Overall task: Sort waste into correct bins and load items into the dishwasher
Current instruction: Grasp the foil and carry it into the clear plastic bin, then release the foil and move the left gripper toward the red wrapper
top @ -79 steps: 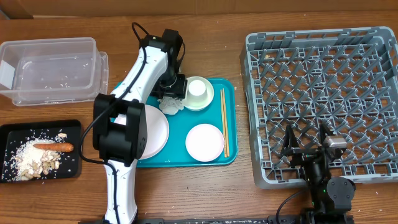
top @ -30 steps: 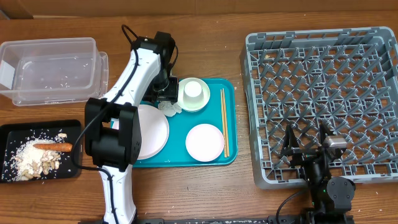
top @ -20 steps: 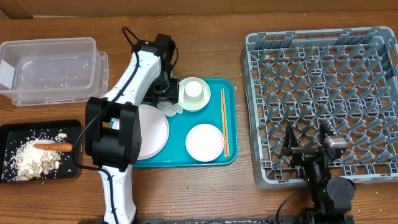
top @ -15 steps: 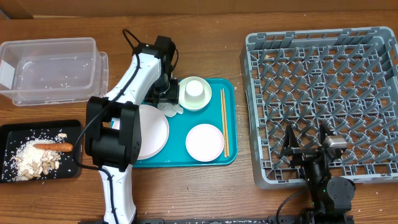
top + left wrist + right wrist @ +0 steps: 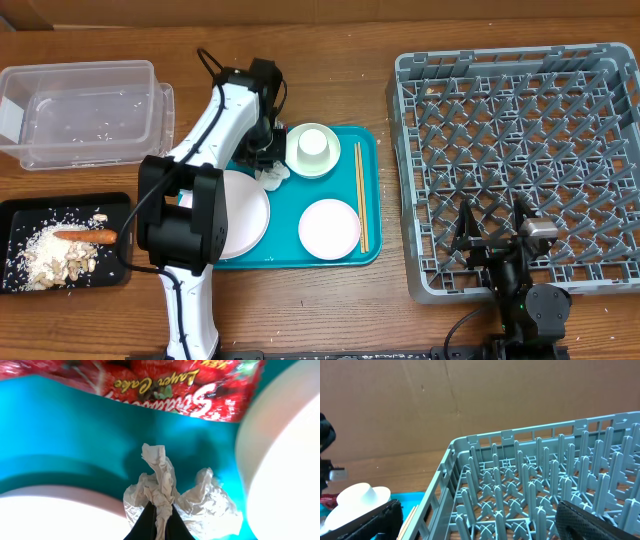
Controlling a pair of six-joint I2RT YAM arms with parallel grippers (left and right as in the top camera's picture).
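Observation:
In the left wrist view my left gripper (image 5: 159,524) is shut on the crumpled white tissue (image 5: 161,477), pinching its twisted middle just above the teal tray (image 5: 75,435). A red foil wrapper (image 5: 150,380) lies beyond it. From overhead, this gripper (image 5: 262,160) sits at the tray's back left beside the bowl (image 5: 300,162) with a small cup (image 5: 316,143) in it. The large plate (image 5: 245,210), smaller plate (image 5: 329,228) and chopsticks (image 5: 361,195) lie on the tray. My right gripper (image 5: 485,525) stands open and empty over the front of the grey dish rack (image 5: 520,130).
A clear plastic tub (image 5: 85,112) stands at the back left. In front of it a black tray (image 5: 120,205) holds the orange sausage (image 5: 85,237) and pale food scraps (image 5: 45,260). A brown cardboard wall (image 5: 470,395) runs behind the table.
My left jaws have closed on the tissue, which is now bunched between them. The left arm has barely shifted. The right arm has not moved.

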